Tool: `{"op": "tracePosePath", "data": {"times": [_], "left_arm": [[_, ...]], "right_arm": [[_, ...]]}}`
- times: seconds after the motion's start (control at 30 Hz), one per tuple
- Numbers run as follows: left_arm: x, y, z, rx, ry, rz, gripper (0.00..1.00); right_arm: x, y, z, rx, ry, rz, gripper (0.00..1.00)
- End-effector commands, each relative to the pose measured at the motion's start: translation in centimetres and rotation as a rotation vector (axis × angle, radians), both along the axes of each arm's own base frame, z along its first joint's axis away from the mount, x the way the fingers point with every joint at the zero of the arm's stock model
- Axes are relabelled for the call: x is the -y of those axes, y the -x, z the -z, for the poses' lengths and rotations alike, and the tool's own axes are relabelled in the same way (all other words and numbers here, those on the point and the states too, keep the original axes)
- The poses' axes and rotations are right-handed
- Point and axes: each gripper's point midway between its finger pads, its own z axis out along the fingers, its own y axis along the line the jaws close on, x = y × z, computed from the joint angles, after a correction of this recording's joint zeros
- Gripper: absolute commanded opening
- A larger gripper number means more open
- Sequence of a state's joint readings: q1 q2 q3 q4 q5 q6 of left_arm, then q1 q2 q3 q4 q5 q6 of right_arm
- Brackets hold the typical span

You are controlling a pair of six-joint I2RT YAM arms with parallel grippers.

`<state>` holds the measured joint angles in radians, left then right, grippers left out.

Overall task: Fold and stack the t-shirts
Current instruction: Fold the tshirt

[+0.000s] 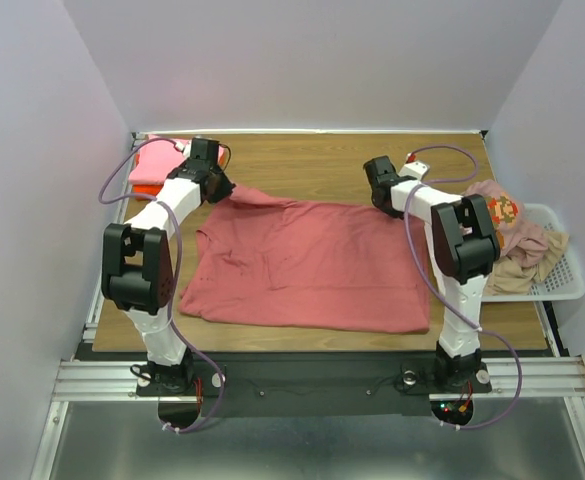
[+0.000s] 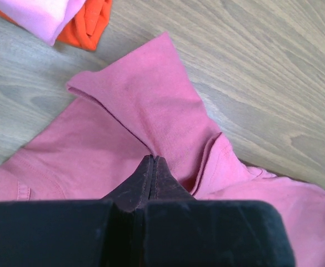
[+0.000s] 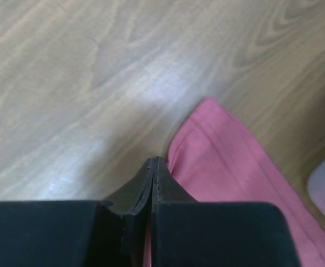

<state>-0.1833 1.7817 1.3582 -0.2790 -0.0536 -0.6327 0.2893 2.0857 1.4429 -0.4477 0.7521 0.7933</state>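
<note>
A dusty rose-red t-shirt (image 1: 312, 265) lies spread flat on the wooden table. My left gripper (image 1: 220, 190) is at its far left sleeve. In the left wrist view the fingers (image 2: 153, 158) are pressed together, with the sleeve cloth (image 2: 145, 105) gathered up to their tips. My right gripper (image 1: 380, 200) is at the shirt's far right corner. In the right wrist view its fingers (image 3: 155, 160) are shut, with the shirt's edge (image 3: 223, 161) pinched between them. A folded light pink shirt (image 1: 157, 160) lies on a folded orange one (image 2: 90, 25) at the far left.
A white mesh basket (image 1: 562, 290) stands at the right edge. It holds a pale pink printed shirt (image 1: 502, 210) and a beige one (image 1: 522, 275). Bare wood lies beyond the spread shirt, between the two grippers. White walls enclose the table.
</note>
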Motion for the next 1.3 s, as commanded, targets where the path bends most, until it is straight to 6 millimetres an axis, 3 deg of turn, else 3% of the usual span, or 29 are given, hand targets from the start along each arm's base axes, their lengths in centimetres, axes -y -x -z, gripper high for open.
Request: {"op": "tracePosePath", "data": {"times": [0.0,0.17,0.3,0.33,0.4,0.5,0.93,1.27], "left_arm": [[-0.2,0.5,-2.4,0.060,0.001,-0.003,0.00],[-0.3,1.1,-3.3,0.089,0.008,-0.007,0.00],[-0.3,1.3,-3.2,0.090,0.009,-0.003,0.00],[-0.3,1.4,-3.1,0.089,0.008,-0.001,0.00],[-0.3,1.4,-3.0,0.085,0.008,0.004,0.00],[-0.3,1.4,-3.1,0.088,0.006,0.004,0.00],[-0.1,1.0,-2.5,0.080,0.003,0.013,0.00],[-0.2,1.1,-2.4,0.077,-0.002,0.020,0.00]], "right_arm": [[1.0,0.2,-3.5,0.053,0.038,0.024,0.00],[1.2,0.4,-6.5,0.094,0.056,0.005,0.00],[1.1,0.6,-6.0,0.068,0.053,-0.015,0.01],[1.0,0.6,-5.7,0.052,0.054,-0.028,0.05],[0.6,0.4,-4.9,0.038,0.034,-0.034,0.28],[0.0,0.2,-3.7,0.020,0.006,-0.036,0.45],[1.1,-0.7,-1.2,0.010,0.038,0.063,0.55],[1.1,-1.7,-3.2,0.061,0.010,0.072,0.59]]}}
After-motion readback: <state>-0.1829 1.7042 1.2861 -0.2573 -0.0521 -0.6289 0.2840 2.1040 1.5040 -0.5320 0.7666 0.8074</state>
